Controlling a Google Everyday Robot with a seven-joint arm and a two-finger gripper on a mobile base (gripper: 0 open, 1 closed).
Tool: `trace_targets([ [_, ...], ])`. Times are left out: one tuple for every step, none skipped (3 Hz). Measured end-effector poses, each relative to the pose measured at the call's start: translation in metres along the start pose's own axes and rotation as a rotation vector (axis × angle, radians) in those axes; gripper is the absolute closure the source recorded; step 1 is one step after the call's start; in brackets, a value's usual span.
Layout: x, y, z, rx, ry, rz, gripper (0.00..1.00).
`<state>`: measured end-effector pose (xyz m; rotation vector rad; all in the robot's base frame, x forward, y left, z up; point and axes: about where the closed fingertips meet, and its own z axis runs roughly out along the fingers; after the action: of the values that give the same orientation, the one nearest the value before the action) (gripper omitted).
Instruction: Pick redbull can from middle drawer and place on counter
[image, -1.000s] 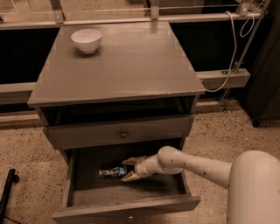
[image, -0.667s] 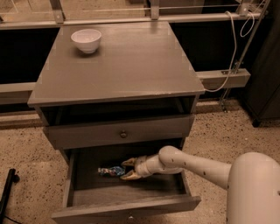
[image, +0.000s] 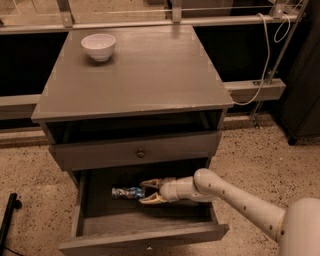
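Observation:
The redbull can lies on its side on the dark floor of the open middle drawer, its long axis running left to right. My gripper reaches into the drawer from the right on a white arm. Its tan fingers are closed on the can's right end. The counter is the grey cabinet top above.
A white bowl stands on the counter's far left corner. A shallower drawer with a round knob sits partly open just above the open drawer. A white cable hangs at the right. The floor is speckled.
My gripper has risen slightly and closed, so its fingertips now grip the can's right end. The can has moved slightly.

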<state>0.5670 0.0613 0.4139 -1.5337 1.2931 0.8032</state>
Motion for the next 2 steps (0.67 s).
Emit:
trace_targets([
  [-0.052, 0.003, -0.04, 0.047, -0.09, -0.171, 1.0],
  [-0.129, 0.029, -0.094, 0.073, -0.079, -0.401, 1.0],
])
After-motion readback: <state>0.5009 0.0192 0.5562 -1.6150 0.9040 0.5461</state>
